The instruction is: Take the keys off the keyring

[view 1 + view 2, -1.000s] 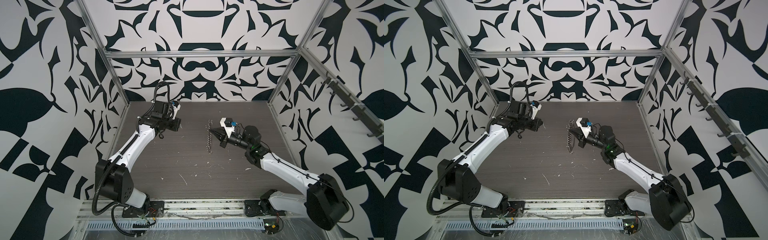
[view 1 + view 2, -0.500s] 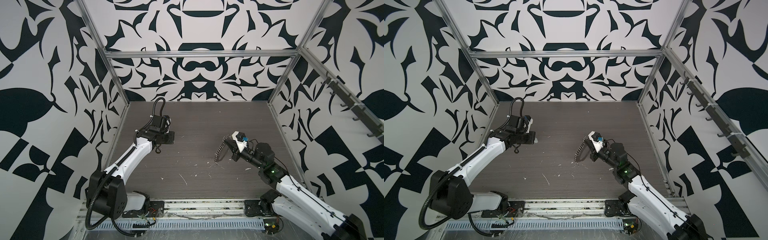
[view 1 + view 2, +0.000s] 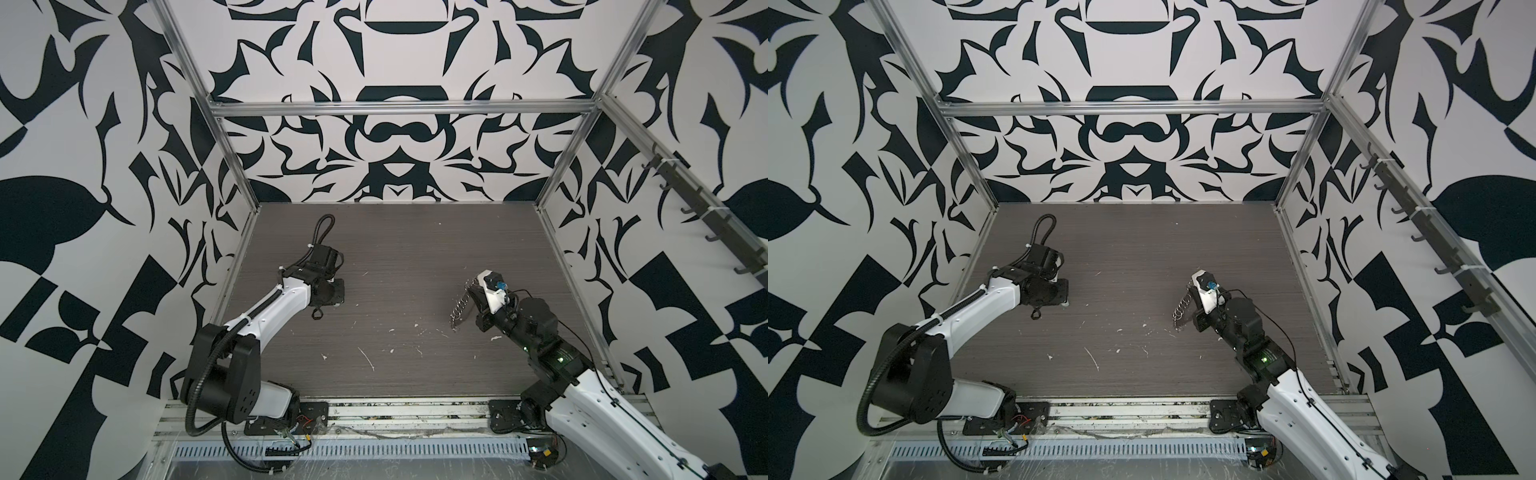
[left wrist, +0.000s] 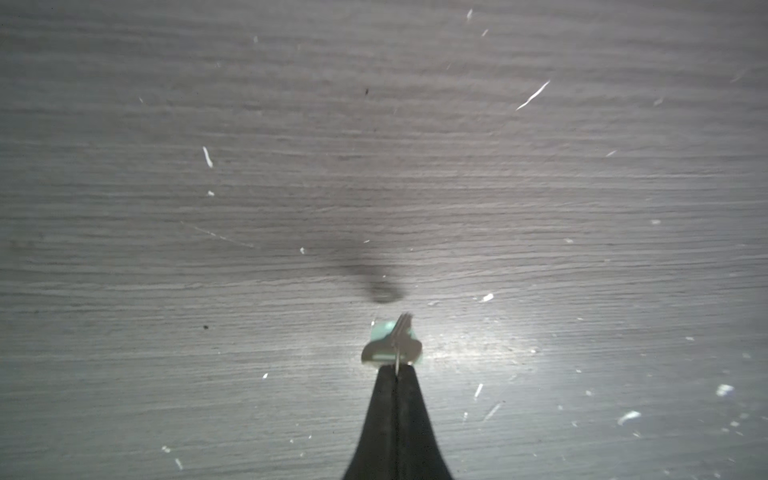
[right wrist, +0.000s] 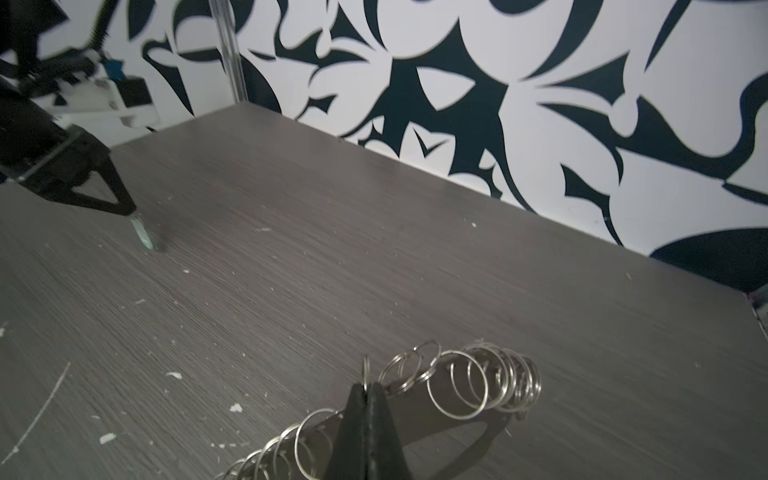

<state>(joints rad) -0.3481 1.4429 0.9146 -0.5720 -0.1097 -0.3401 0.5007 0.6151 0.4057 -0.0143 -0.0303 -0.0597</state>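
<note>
Mint-white keys (image 4: 390, 347) sit pinched in your left gripper (image 4: 397, 371) while your right gripper (image 5: 367, 390) clamps the keyring (image 5: 436, 428), well apart.

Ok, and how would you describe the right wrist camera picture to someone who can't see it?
The right gripper, shut, pinches a grey metal keyring shaped like a long spiral coil of silver wire, low over a dark wood-grain table. Far across the table, the left gripper holds a pale mint tag, with a black-and-white patterned wall behind.
</note>
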